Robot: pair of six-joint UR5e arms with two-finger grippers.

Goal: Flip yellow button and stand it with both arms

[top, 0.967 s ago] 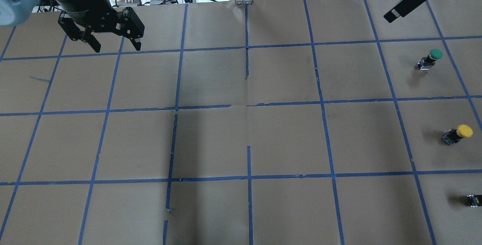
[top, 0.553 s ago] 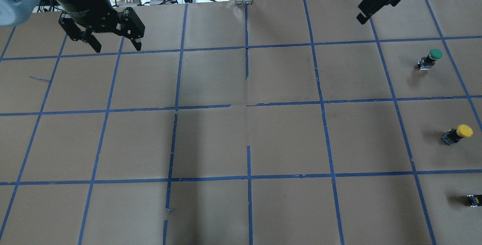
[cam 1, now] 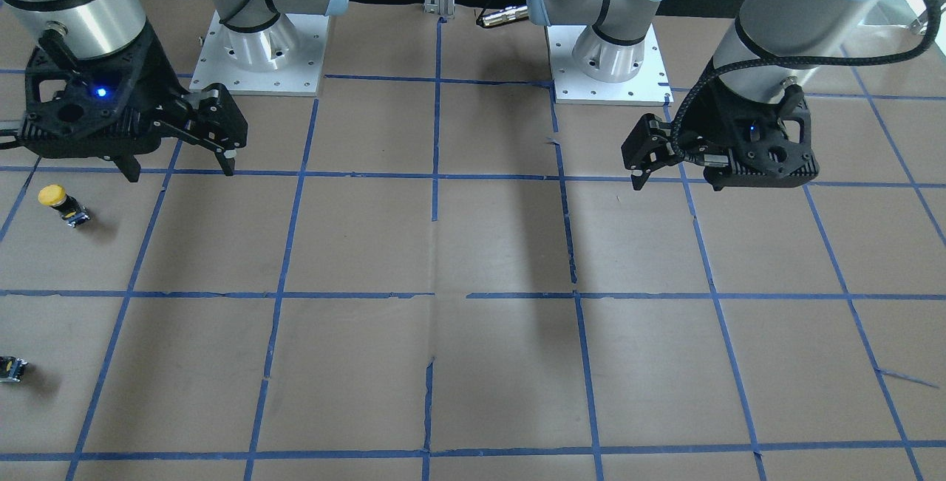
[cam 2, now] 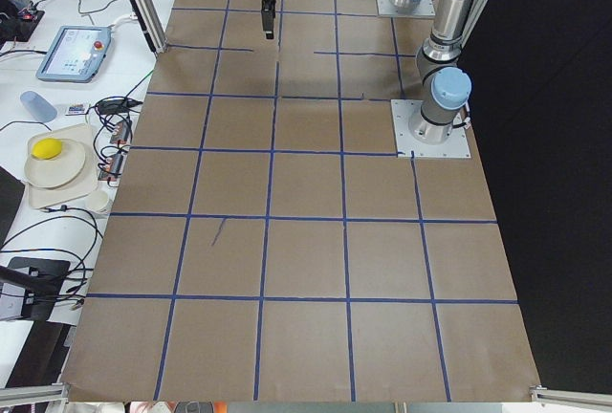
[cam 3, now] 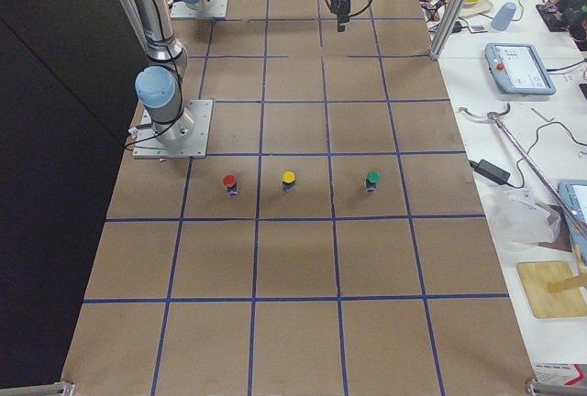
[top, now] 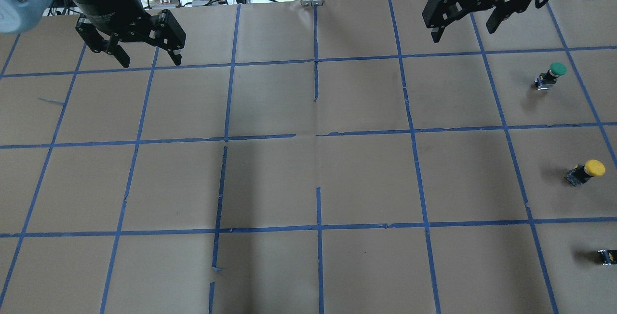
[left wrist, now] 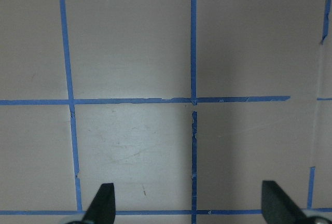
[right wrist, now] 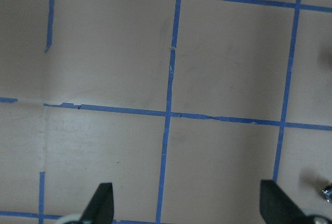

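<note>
Black L fingers point(top: 120, 56), R fingers point(top: 435, 28) spread, pointing down, aloft.

The left arm point(cam 2: 446, 93) rises from its plate point(cam 2: 459, 138) on the brown, blue-taped table point(cam 2: 306, 260).

A small dark part point(top: 608, 256) sits at the right edge of the overhead view, and the edge cuts some of it off. It is too small to tell what it is. In the right wrist view a shiny bit point(right wrist: 327, 192) pokes in from the right edge. The wrist views show only the tips of the left pincer point(left wrist: 189, 206) and the right pincer point(right wrist: 189, 206).
</note>
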